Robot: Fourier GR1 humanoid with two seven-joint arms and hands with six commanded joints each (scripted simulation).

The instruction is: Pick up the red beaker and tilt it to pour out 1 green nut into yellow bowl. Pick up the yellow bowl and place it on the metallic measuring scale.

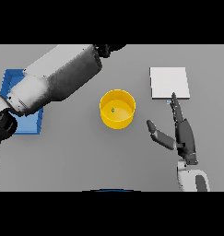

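The yellow bowl (pixel 117 109) stands upright in the middle of the table with one small green nut (pixel 113 110) inside it. To its upper right lies the metallic measuring scale (pixel 169 82), a pale square plate. My right hand (pixel 183 135) is open to the right of the bowl. Its fingers point up toward the scale's near edge and its thumb reaches left toward the bowl without touching it. My left arm crosses from the left side to the top edge, where only a dark bit of the left hand (pixel 106 49) shows. No red beaker is visible.
A blue tray (pixel 11 81) lies at the left, partly covered by my left forearm (pixel 53 80). Bare grey table lies in front of the bowl and between the bowl and the scale.
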